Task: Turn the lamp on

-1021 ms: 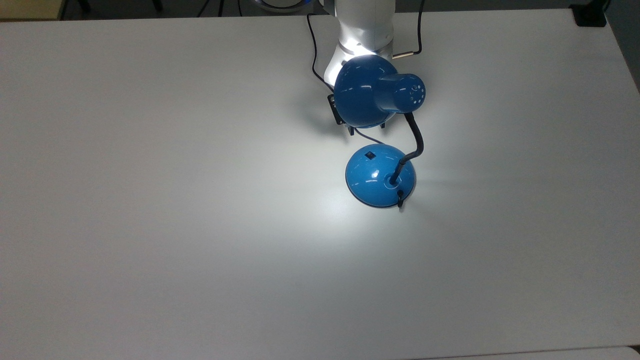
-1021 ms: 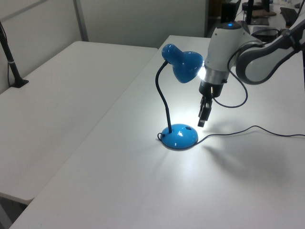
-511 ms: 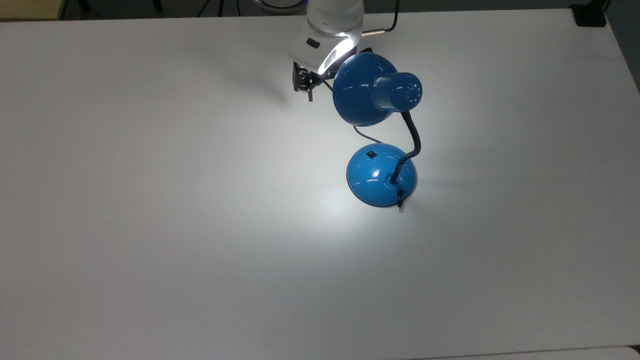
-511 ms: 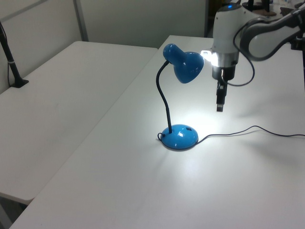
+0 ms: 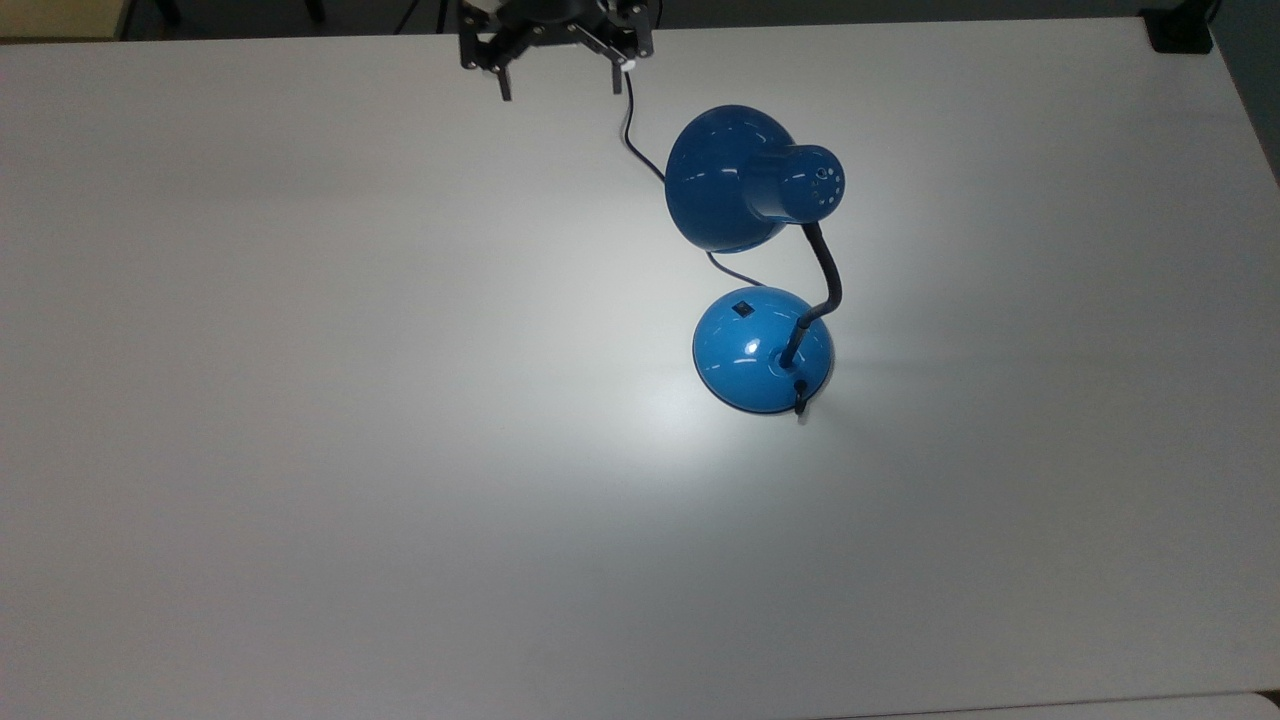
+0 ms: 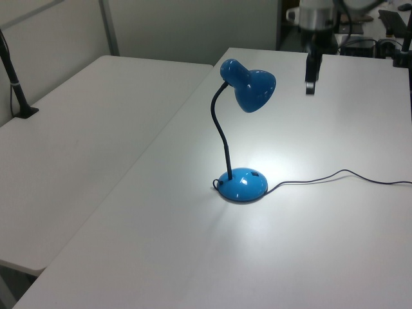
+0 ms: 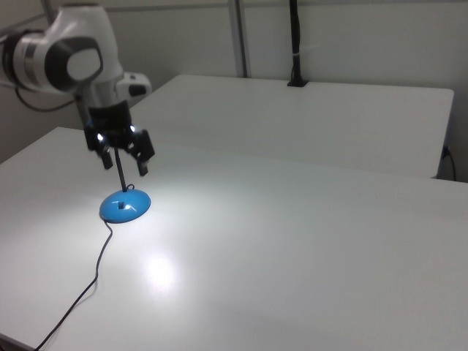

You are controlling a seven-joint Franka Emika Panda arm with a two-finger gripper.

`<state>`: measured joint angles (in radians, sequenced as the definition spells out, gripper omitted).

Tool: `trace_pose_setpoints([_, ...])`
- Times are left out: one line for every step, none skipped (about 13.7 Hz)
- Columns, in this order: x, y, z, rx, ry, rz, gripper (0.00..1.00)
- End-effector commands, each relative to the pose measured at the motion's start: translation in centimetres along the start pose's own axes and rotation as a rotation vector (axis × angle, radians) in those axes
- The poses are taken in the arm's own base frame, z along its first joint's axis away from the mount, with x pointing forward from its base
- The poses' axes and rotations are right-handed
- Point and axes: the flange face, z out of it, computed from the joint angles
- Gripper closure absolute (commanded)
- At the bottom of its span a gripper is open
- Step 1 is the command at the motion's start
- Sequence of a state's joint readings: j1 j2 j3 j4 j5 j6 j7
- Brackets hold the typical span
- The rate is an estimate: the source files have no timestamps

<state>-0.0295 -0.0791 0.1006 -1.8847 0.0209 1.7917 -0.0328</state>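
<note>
The blue lamp stands lit on the white table (image 5: 300, 400), casting a bright patch beside its base. Its dome shade (image 5: 725, 195) hangs over the table above the round base (image 5: 762, 350), which carries a small black switch (image 5: 741, 308); a black gooseneck (image 5: 828, 270) joins them. My gripper (image 5: 558, 82) hovers at the top view's upper edge, well away from the lamp, open with nothing between its fingers. In the left view the gripper (image 6: 311, 80) hangs high, right of the shade (image 6: 254, 90) and far above the base (image 6: 243, 185). In the right view the gripper (image 7: 124, 162) is spread in front of the gooseneck, above the base (image 7: 124, 207).
The lamp's black cord (image 6: 335, 175) trails across the table from the base and runs under the gripper (image 5: 630, 120). A second white table (image 6: 77, 129) adjoins on the left view's left, with a black clamped post (image 6: 16, 84). A black object (image 5: 1180, 30) sits at the top view's upper right corner.
The gripper has risen and drawn away from beside the lamp base toward the top view's upper left, and its fingers have spread open. The lamp stays lit and in place.
</note>
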Motion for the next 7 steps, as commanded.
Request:
trace_pose_setpoints([1.4, 3.6, -4.5, -0.006, 0.05, 0.04, 0.0])
trace_pose_setpoints([1.5, 4.6, -4.9, -0.008, 0.067, 0.054, 0.0])
trace_pose_setpoints([2.3, 6.2, -5.6, -0.011, 0.082, 0.07, 0.0])
trace_pose_setpoints([2.9, 7.6, -6.3, -0.009, 0.1, 0.08, 0.0])
trace_pose_setpoints([3.4, 8.6, -6.4, -0.006, 0.103, 0.101, 0.0])
trace_pose_setpoints([3.4, 8.9, -6.8, -0.009, 0.112, 0.109, 0.0])
trace_pose_setpoints([3.3, 9.1, -7.0, -0.009, 0.114, 0.109, 0.0])
